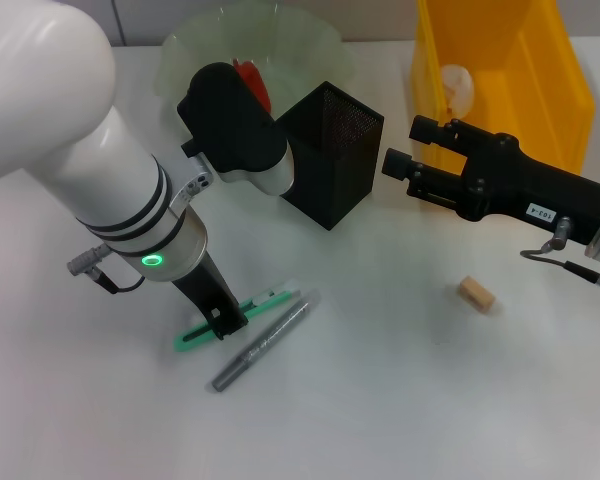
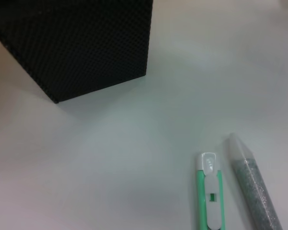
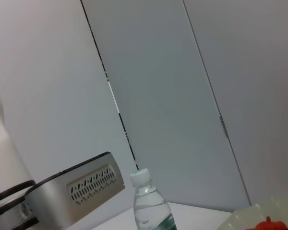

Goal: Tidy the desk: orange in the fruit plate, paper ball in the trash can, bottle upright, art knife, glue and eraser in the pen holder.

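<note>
The left gripper (image 1: 223, 320) is down on the table (image 1: 400, 400) at seven o'clock from the pen holder (image 1: 332, 152), over the green art knife (image 1: 242, 312), with the grey glue (image 1: 262, 342) just beside it; whether its fingers are spread or closed cannot be told. The right gripper (image 1: 405, 150) hovers at three o'clock of the holder, its fingers apparently apart and empty. The eraser (image 1: 476, 294) lies at five o'clock. The likely risk: knife and glue lie so close that a grab could pinch both or nudge the glue away.
</note>
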